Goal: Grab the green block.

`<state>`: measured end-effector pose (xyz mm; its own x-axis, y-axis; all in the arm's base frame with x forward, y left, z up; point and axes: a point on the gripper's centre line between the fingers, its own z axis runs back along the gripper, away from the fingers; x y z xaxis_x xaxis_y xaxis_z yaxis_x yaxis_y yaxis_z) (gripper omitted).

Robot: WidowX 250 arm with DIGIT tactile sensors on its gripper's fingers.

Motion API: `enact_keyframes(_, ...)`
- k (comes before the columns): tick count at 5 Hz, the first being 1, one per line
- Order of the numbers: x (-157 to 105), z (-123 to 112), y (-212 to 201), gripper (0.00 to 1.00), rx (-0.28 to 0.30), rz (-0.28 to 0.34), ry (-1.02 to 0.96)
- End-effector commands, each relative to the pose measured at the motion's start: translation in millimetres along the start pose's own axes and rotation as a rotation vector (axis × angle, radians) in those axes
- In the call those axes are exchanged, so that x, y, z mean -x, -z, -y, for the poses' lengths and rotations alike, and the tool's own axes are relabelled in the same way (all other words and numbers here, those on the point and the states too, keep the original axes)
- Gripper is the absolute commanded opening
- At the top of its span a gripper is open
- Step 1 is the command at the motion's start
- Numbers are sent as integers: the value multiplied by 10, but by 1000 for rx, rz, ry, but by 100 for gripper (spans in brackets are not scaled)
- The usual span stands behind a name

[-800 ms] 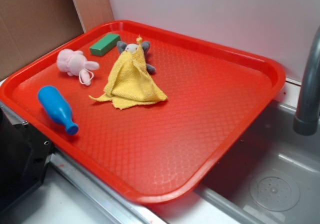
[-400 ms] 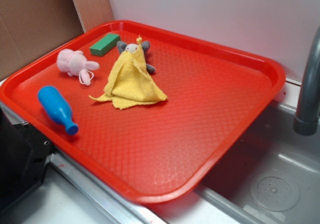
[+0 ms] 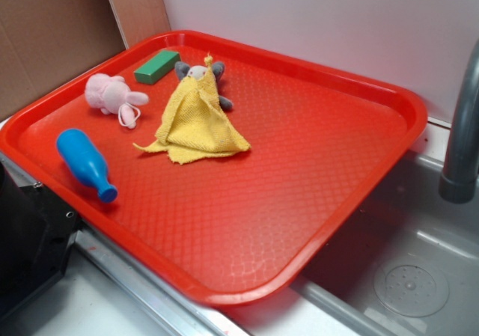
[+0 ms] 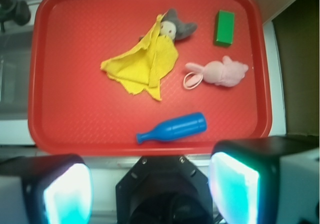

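Observation:
The green block (image 3: 156, 66) (image 4: 224, 28) lies flat at the far left corner of the red tray (image 3: 359, 81) (image 4: 65, 124), just beyond the pink plush toy (image 3: 111, 94) (image 4: 220, 73). My gripper (image 4: 150, 186) hangs high above the tray's near edge, far from the block. It is open, with the two glowing pads (image 4: 67, 191) wide apart and nothing between them. In the exterior view the gripper itself is out of frame.
A blue bowling-pin toy (image 3: 85, 163) (image 4: 172, 128) lies near the tray's front left edge. A yellow cloth (image 3: 196, 123) (image 4: 142, 67) covers a grey plush (image 3: 199, 71). A sink (image 3: 419, 269) and grey faucet (image 3: 460, 141) sit to the right, the black robot base (image 3: 26, 239) at the left.
Nothing on the tray has moved. A dark sliver now shows at the top left corner of the exterior view.

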<state>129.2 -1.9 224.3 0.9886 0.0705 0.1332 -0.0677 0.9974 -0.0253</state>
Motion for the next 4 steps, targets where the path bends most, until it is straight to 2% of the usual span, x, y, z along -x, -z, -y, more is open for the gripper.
enact_keyframes(1,-370,-481,388,100,-52,51,-118)
enact_keyframes(2,-552,-761,655,100,-48,41,-162)
enact_keyframes(4,-793,-1060,1056,100,-105,41,-227)
